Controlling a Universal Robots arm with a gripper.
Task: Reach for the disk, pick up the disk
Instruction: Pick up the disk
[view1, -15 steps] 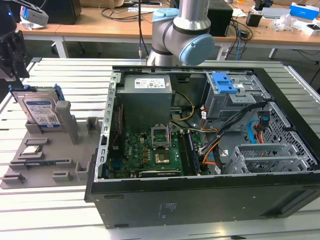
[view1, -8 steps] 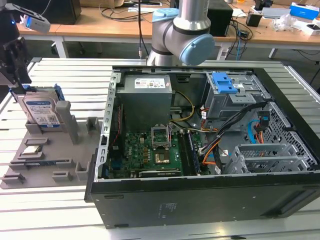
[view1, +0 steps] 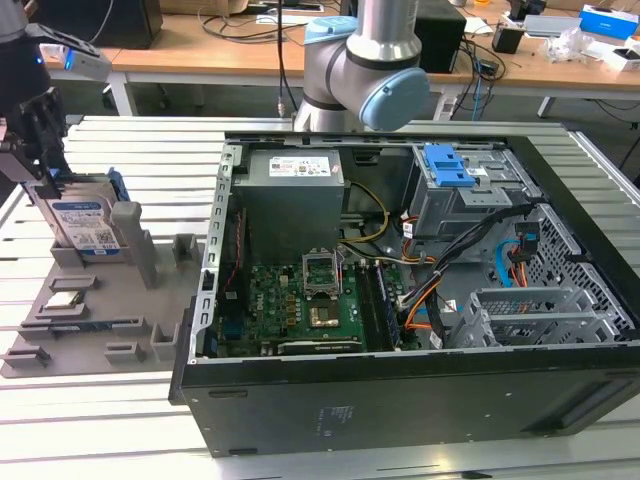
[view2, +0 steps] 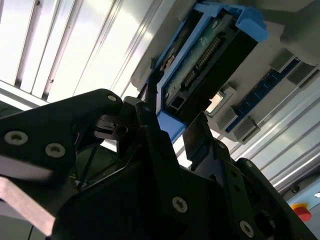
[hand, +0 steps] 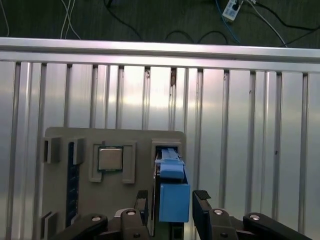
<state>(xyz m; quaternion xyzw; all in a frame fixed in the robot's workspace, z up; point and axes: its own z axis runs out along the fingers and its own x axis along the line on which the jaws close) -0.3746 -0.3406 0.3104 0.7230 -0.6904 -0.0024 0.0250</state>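
Exterior view first. Far over on the exterior view's left, on a grey holder (view1: 110, 300) lying on the slatted metal table (view1: 150, 150): the disk (view1: 85, 225), standing up on one thin edge. Label side turned toward the camera, blue bracket along its edges, top edge running roughly level. Hard to tell from here which edge is the longer one. Right over its top, the black gripper (view1: 45, 178), reaching down at the corner nearer the exterior view's left. Toward the exterior view's right of the holder, a big open computer case (view1: 400, 300) with a green board inside. Behind the case, the grey and blue robot arm (view1: 365, 60).

Second wrist view next. Looking past the black fingers (view2: 200, 137) at the disk (view2: 215, 50). Narrow dark side with a row of pins stretching straight away from the gripper (view2: 175, 117), blue bracket along it. One finger by each flat side, a bright slit of light beside one of them, so spread apart and not squeezing.

Last, the first wrist view. Seen edge-on: the disk (hand: 170, 167), a thin strip with a blue top, sitting in its slot in the holder (hand: 115, 140). Gripper (hand: 171, 205) straddling it, nothing gripped. Just beside the slot, a square silver chip (hand: 110, 159) in its own pocket.
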